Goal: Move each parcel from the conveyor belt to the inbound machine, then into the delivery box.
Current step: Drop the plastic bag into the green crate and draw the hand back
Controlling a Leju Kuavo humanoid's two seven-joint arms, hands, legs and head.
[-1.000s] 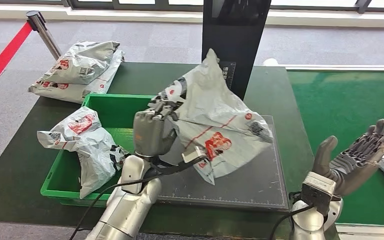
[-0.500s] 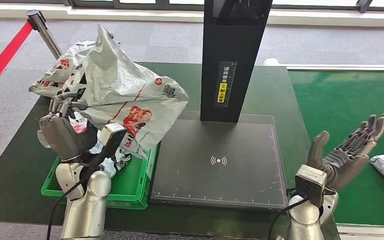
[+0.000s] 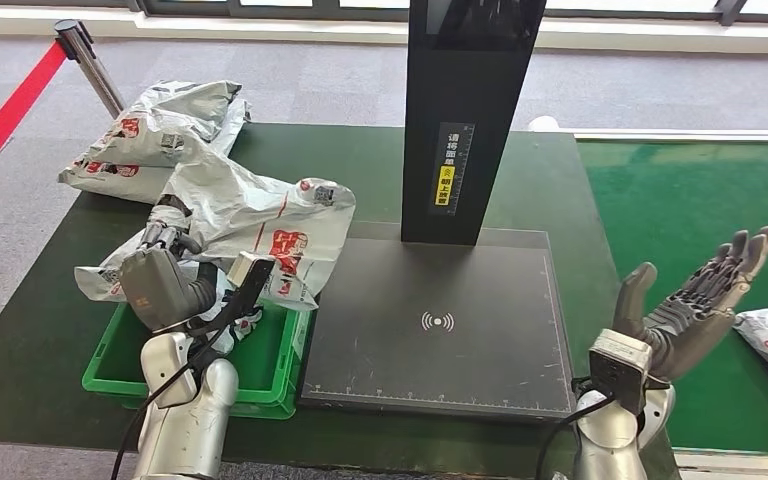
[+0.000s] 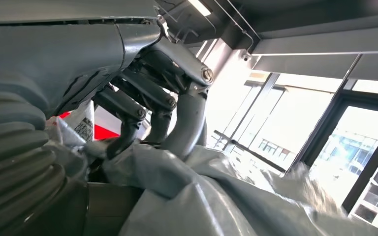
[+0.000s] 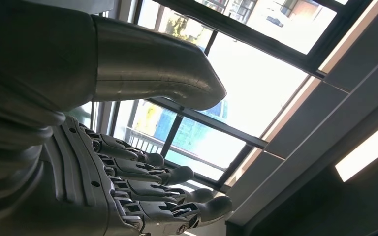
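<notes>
I see the left robot hand letting go of the crumpled grey plastic parcel over the green plastic delivery box; the right robot hand is open, palm up, beside the green conveyor belt

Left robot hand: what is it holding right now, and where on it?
The left robot hand is letting go of the grey parcel at its crumpled end, over the green box. The right robot hand holds nothing.
</notes>
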